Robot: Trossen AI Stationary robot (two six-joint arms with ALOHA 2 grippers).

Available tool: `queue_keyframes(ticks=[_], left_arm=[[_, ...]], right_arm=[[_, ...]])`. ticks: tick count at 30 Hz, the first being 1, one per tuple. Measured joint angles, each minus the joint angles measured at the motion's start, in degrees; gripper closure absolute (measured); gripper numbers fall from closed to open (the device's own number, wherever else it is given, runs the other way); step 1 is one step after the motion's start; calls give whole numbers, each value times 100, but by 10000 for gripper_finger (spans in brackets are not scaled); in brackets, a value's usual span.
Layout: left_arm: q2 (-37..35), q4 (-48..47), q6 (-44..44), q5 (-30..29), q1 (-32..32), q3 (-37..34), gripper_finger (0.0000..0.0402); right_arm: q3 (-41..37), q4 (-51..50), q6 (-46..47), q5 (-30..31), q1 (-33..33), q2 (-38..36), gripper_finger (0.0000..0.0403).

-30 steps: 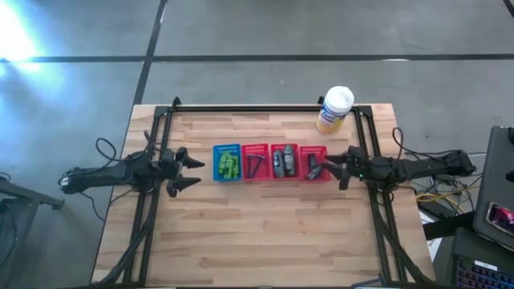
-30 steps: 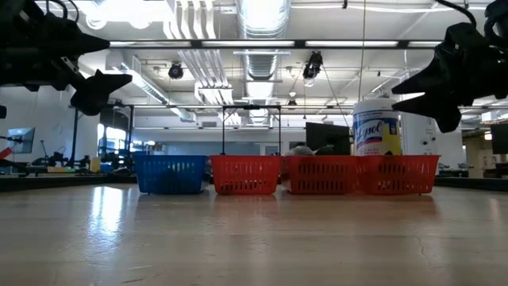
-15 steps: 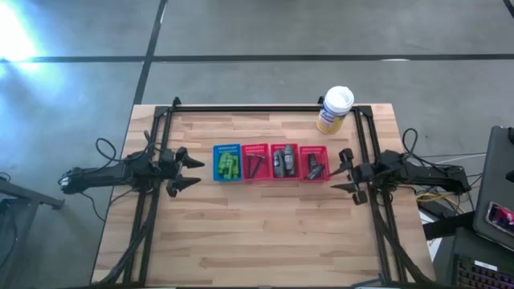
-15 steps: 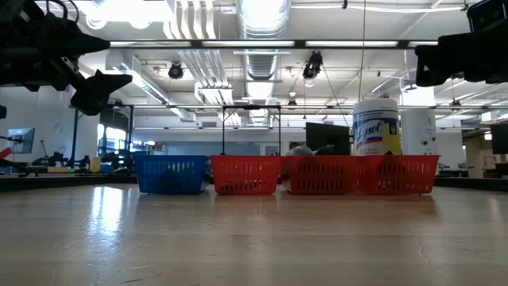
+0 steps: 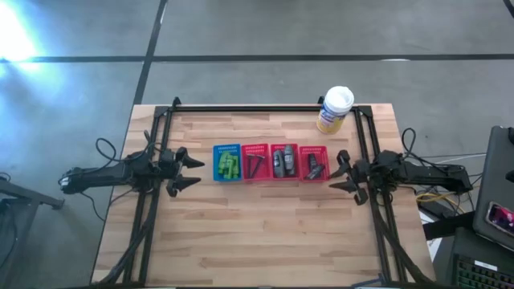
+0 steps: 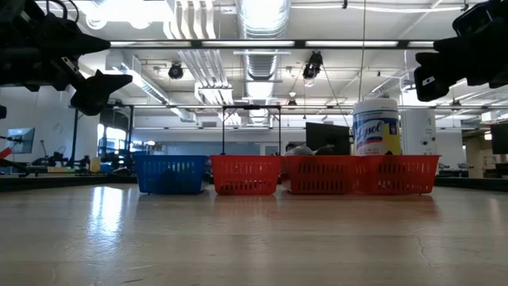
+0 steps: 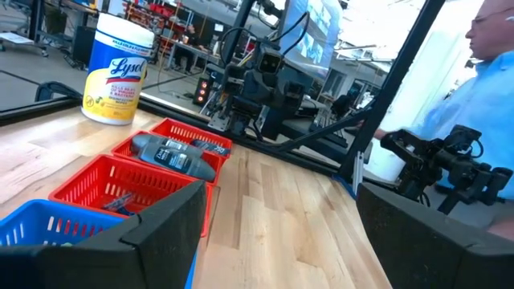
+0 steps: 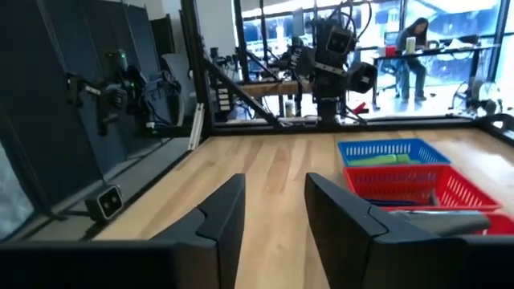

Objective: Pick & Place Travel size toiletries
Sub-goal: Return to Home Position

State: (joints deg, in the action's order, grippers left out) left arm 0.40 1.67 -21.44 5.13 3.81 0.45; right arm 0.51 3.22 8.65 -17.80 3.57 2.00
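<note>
On the tabletop [image 5: 265, 225], the blue basket [image 5: 226, 148] and three red baskets [image 5: 270, 147] hold the travel size toiletries [image 5: 280, 162] unchanged, while the right tool [image 5: 341, 170], open and empty, has withdrawn from the end basket, and the left tool [image 5: 197, 172] stays open, empty, beside the blue basket.

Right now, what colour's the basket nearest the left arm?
Blue basket, clearest in the low view.

Green toiletries [image 5: 228, 165] in the blue basket [image 5: 226, 146], dark grey ones [image 5: 280, 162] across three red baskets [image 5: 285, 146]
</note>
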Motion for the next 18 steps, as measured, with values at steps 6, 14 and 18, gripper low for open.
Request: queue_keyframes(ticks=[6,14,18], left_arm=[[0,0,-2,-2,0,-2,76],[0,0,-2,-2,0,-2,76],[0,0,-1,-2,0,-2,76]], right_arm=[[0,1,44,-4,0,-2,293],[0,-2,43,-7,0,4,317],[0,-2,41,-9,0,4,330]])
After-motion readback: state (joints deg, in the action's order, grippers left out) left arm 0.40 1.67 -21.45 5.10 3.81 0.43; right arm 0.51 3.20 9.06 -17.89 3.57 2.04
